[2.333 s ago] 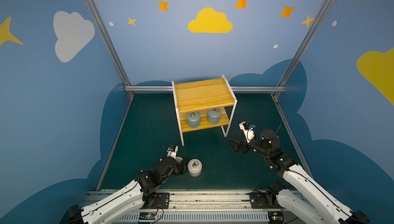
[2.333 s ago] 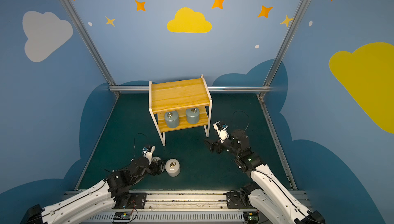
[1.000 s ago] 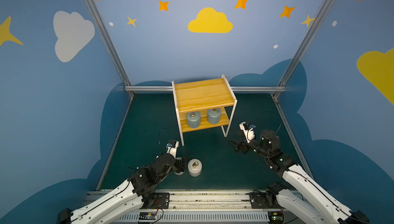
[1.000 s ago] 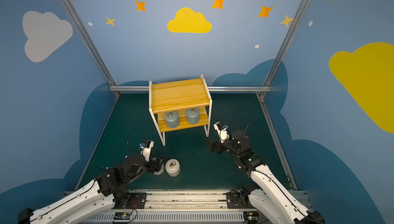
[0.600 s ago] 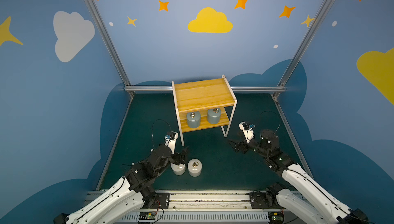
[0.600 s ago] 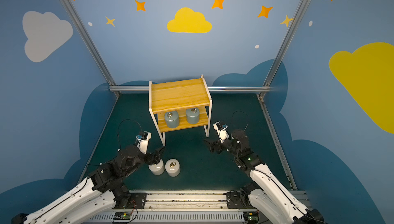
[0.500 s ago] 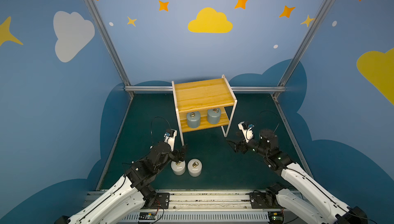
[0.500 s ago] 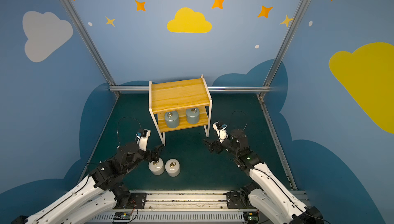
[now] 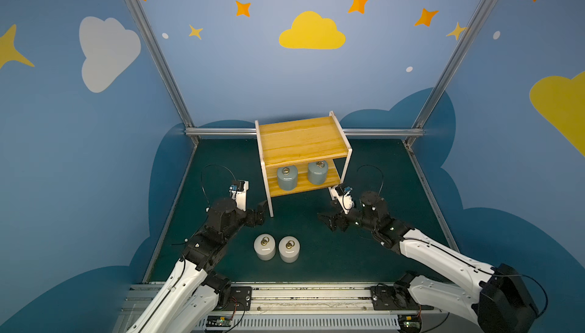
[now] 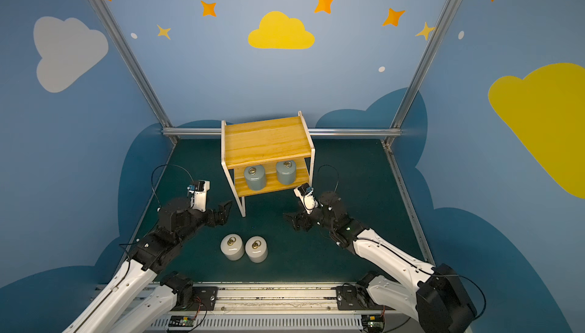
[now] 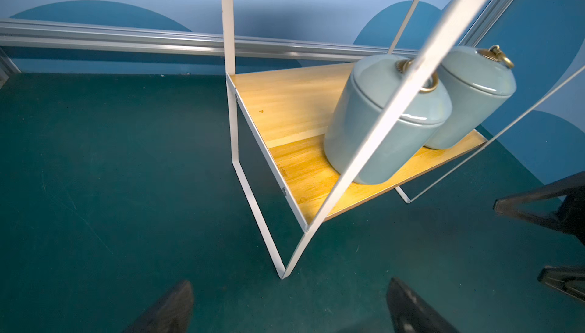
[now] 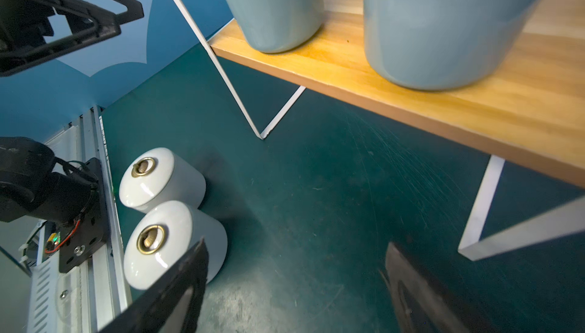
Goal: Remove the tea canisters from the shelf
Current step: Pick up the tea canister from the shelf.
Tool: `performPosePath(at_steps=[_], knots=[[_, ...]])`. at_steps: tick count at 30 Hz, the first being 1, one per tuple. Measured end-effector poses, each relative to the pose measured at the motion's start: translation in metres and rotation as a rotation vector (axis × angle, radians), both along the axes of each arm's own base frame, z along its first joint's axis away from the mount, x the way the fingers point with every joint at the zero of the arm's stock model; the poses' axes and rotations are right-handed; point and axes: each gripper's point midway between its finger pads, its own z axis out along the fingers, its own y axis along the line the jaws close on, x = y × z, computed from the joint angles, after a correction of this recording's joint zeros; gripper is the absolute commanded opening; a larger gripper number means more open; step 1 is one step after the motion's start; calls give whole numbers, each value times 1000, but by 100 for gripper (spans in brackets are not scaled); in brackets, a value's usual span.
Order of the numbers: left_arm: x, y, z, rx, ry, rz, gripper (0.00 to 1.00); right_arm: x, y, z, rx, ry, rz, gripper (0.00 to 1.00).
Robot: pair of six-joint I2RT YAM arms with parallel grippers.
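The shelf (image 9: 300, 144) (image 10: 266, 141) stands at the back of the green mat. Two grey-blue tea canisters (image 9: 287, 177) (image 9: 317, 172) sit side by side on its lower board (image 11: 294, 103); its top board is bare. Two white tea canisters (image 9: 264, 247) (image 9: 289, 249) stand together on the mat in front. My left gripper (image 9: 262, 211) (image 11: 289, 303) hovers open and empty just left of the shelf's front left leg. My right gripper (image 9: 327, 220) (image 12: 294, 284) is open and empty near the front right leg, below the lower board (image 12: 380, 71).
Blue walls with metal rails close in the mat on three sides. The arms' base rail (image 9: 285, 296) runs along the front edge, close in front of the white canisters (image 12: 161, 179). The shelf's thin white front left leg stands between the left gripper and the grey-blue canisters.
My left gripper opened, left a white canister on the mat beside the other one, then rose and moved forward to the shelf's front left leg. The right arm moved left, to near the shelf's front right leg.
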Motion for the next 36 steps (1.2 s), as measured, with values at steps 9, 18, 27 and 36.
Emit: performPosePath(at_steps=[9, 18, 27, 36], knots=[[8, 13, 5, -33, -14, 27, 98, 21, 42, 13, 31, -88, -10, 89], [8, 14, 10, -52, -29, 21, 98, 38, 72, 32, 97, -164, -25, 89], [5, 17, 18, -61, -57, 26, 99, 43, 92, 29, 119, -191, -19, 89], [3, 16, 16, -65, -54, 17, 99, 48, 99, 23, 127, -211, -38, 89]])
